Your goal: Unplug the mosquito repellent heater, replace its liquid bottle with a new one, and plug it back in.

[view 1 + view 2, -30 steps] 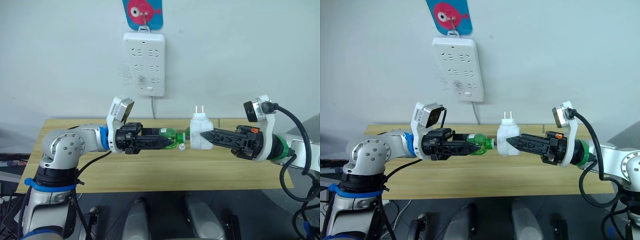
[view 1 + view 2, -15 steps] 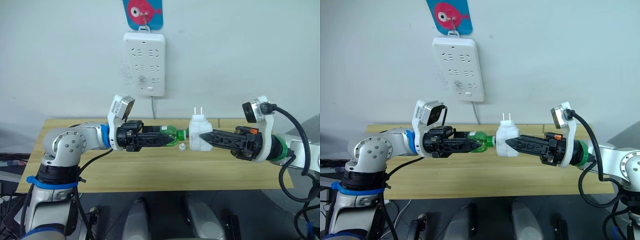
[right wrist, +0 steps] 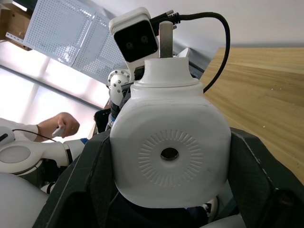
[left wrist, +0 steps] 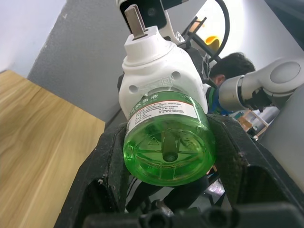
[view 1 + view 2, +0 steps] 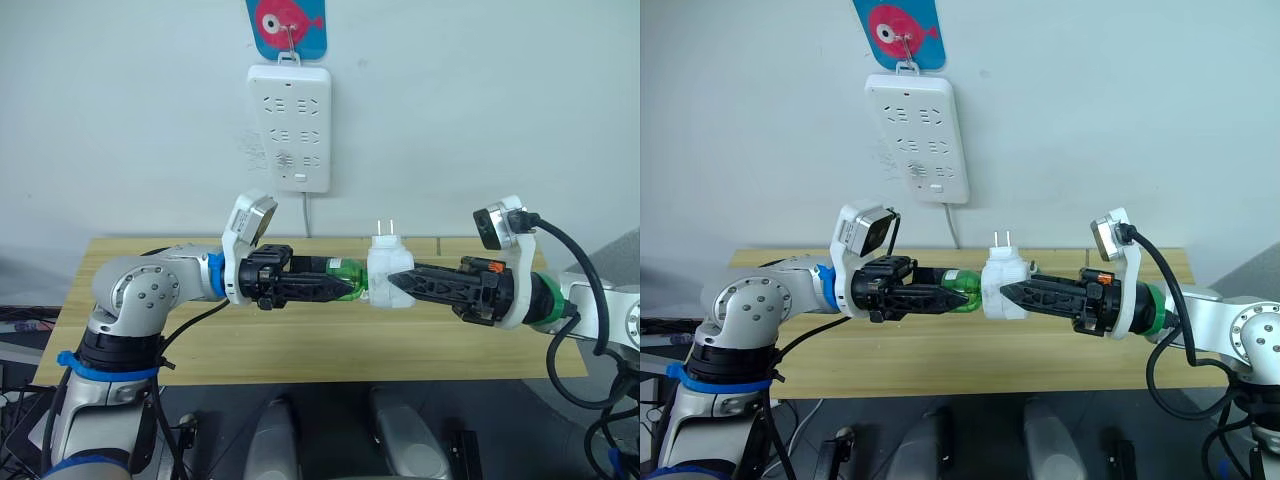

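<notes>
Above the wooden table (image 5: 300, 345), my left gripper (image 5: 342, 286) is shut on a translucent green liquid bottle (image 5: 346, 270) that lies on its side. I cannot tell whether this is the old bottle or the new one. My right gripper (image 5: 393, 283) is shut on the white mosquito repellent heater (image 5: 387, 268), prongs pointing up. The two meet between the arms. In the left wrist view the bottle (image 4: 166, 142) has its neck end inside the heater (image 4: 156, 71). The right wrist view looks at the heater's round back (image 3: 170, 152) between the fingers.
A long white power strip (image 5: 289, 128) hangs on the wall above and behind the heater, under a blue card with a pink fish (image 5: 287, 25). A person (image 4: 232, 66) sits in the background, one hand (image 3: 61, 124) raised.
Both grippers moved toward each other. The gap between bottle and heater has closed, and the bottle's neck now sits in the heater.
</notes>
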